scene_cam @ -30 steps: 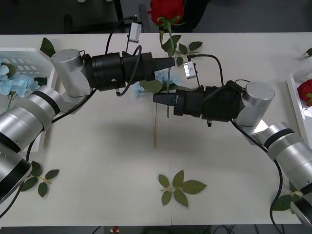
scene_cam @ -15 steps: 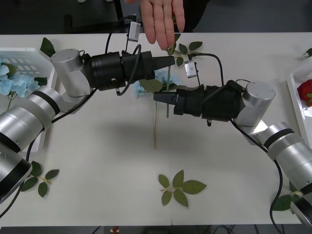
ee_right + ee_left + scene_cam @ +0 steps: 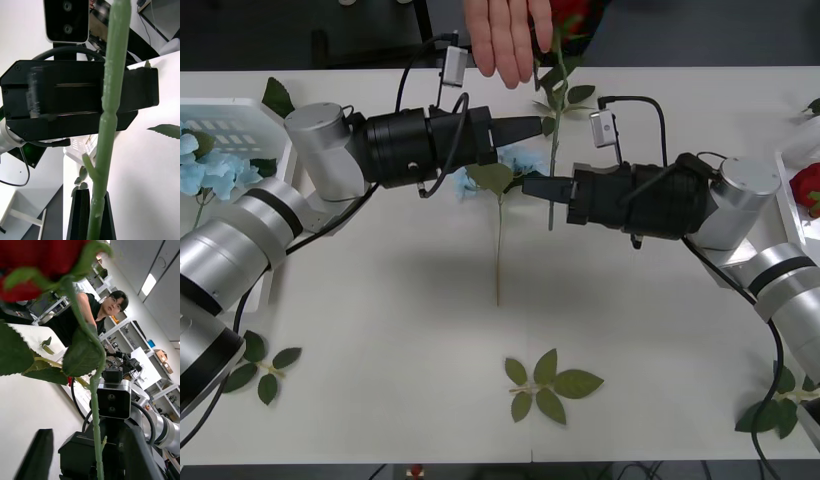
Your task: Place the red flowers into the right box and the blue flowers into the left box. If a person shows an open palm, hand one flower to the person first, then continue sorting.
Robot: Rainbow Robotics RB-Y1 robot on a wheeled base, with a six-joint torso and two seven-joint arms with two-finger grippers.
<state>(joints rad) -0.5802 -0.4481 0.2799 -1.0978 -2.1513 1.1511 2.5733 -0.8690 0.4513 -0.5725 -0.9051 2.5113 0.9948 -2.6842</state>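
one red flower [image 3: 554,120] stands upright, stem pinched between the closed right gripper [image 3: 532,187] fingers; left gripper [image 3: 532,126] parted beside it.

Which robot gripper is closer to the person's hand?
Left. The left gripper points just below the hand at the table's far edge; the right gripper, shut on the rose stem, sits lower, farther away.

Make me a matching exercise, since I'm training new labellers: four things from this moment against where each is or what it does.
Things:
1. right gripper
2. person's hand
3. loose blue flower
4. left box

Places or states:
A. at the table's left edge
B. shut on the red flower's stem
C. over the far table edge
D. mid-table, by the left gripper

Pairs: 1-B, 2-C, 3-D, 4-A
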